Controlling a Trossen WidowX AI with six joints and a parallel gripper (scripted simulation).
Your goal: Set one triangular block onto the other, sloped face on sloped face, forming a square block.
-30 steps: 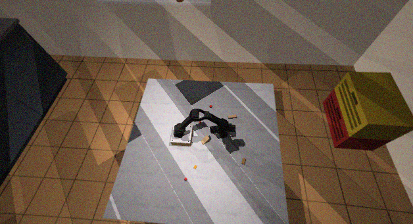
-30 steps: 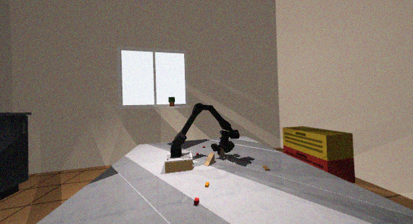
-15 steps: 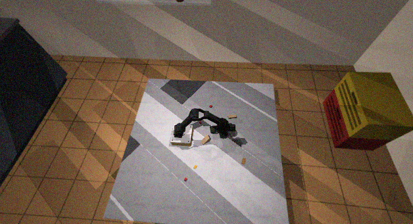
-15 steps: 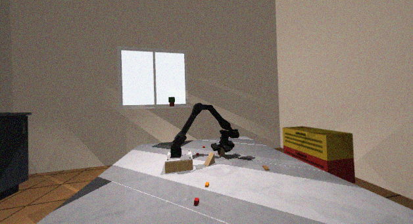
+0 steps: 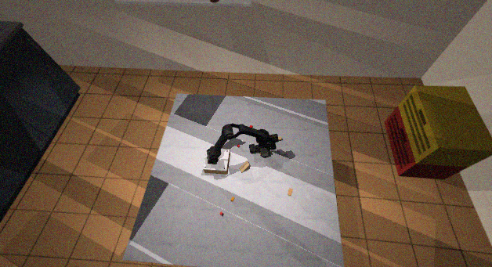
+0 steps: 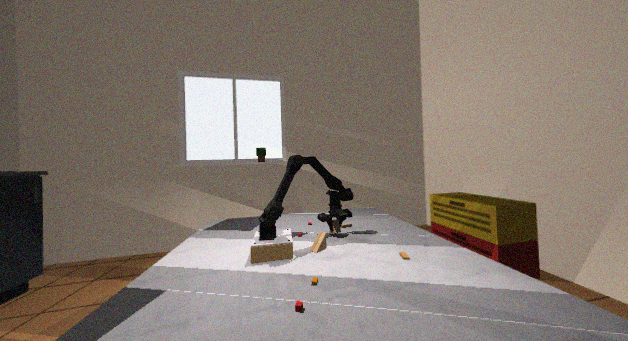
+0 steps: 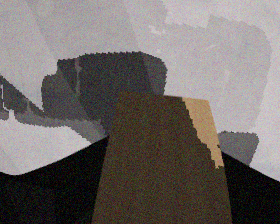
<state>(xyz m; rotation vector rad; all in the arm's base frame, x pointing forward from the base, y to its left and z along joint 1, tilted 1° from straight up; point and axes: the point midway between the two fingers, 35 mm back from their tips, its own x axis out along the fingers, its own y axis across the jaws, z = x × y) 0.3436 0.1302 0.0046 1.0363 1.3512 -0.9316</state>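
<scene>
Across the table [image 5: 235, 232] [image 6: 380, 302], as seen from above, the black arm [image 5: 228, 131] [image 6: 286, 185] arches from its base at nine o'clock of the free triangular block [image 5: 245, 167] [image 6: 319, 242]. At about one o'clock of that block, the gripper [image 5: 263, 149] [image 6: 336, 229] [image 7: 157, 147] is clamped on the other triangular block [image 6: 335, 225] [image 7: 163, 170]; table contact cannot be determined. The blocks stand apart, unjoined. Flat tan piece [image 5: 290, 192] [image 6: 404, 255]: four o'clock. Smaller orange piece [image 5: 233, 199] [image 6: 314, 281]: seven o'clock.
</scene>
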